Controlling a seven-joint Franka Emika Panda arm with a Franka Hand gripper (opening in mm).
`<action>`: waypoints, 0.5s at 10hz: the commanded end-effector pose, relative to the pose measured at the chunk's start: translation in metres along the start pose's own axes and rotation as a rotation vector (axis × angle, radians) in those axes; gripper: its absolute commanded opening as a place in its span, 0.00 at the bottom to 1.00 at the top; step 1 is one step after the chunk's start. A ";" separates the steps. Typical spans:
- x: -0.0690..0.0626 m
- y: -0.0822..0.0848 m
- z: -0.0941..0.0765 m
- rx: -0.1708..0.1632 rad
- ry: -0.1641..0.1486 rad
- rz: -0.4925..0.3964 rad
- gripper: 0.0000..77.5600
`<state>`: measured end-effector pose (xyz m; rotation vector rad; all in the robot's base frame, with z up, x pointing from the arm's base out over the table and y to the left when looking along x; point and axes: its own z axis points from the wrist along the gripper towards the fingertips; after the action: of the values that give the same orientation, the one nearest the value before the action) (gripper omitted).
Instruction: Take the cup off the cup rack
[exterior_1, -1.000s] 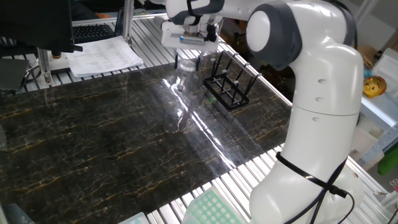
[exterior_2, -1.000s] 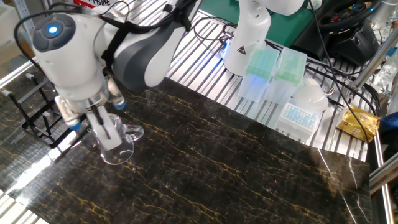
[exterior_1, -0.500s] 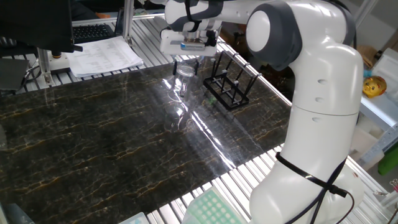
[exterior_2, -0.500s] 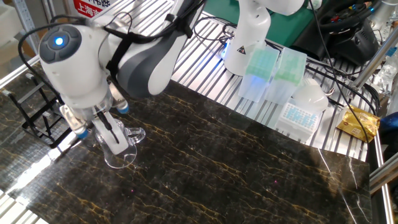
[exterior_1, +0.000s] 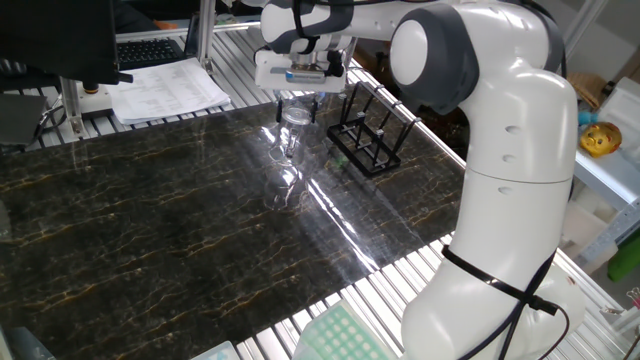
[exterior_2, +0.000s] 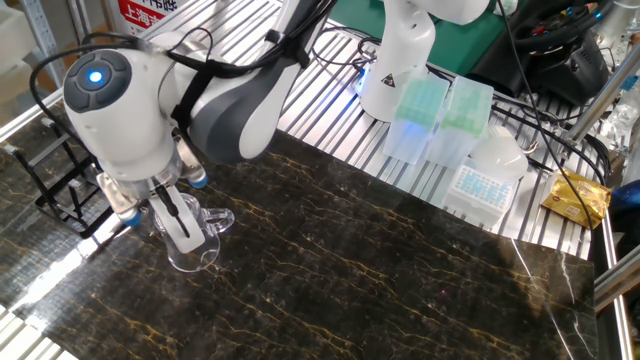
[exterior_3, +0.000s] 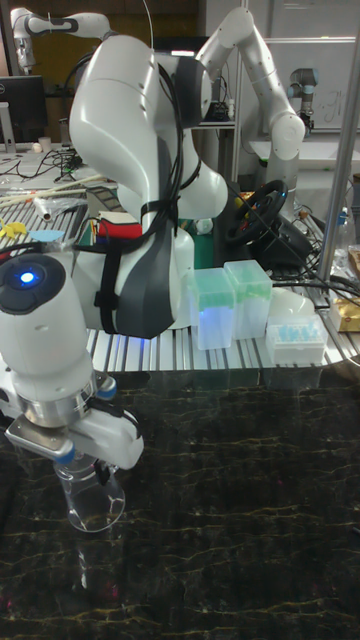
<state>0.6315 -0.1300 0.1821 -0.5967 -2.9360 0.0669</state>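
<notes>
Glass stands upside down on the dark marbled desk (exterior_1: 150, 220) in one fixed view: the cup (exterior_1: 294, 122) sits off the rack (exterior_1: 365, 140), just to its left, with a gap between them. The end effector (exterior_1: 298, 98) hangs directly over the cup, its fingers reaching down around the base; whether they press the glass cannot be told here. A stack of papers (exterior_1: 170, 90) lies at the far edge of the desk.

From the other fixed view, the cup (exterior_2: 192, 243) rests on the desk (exterior_2: 400, 280) with its round rim down. The end effector (exterior_2: 172, 214) has its fingers (exterior_2: 180, 213) down at the cup's upturned base, spread apart, one on each side of the glass. The rack (exterior_2: 60, 185) stands behind the arm at the left edge, empty of the cup. Green-tinted tip boxes (exterior_2: 440, 115) sit beyond the desk.

In the tall fixed view the cup (exterior_3: 92, 497) stands below the end effector (exterior_3: 88, 470), whose fingers are hidden by its housing, so the grip cannot be judged.
</notes>
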 end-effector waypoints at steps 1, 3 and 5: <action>-0.001 0.000 0.000 0.011 -0.015 0.007 0.02; -0.002 0.001 0.003 0.025 -0.035 0.020 0.02; -0.002 0.002 0.009 0.019 -0.058 0.031 0.02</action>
<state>0.6312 -0.1290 0.1754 -0.6223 -2.9544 0.1020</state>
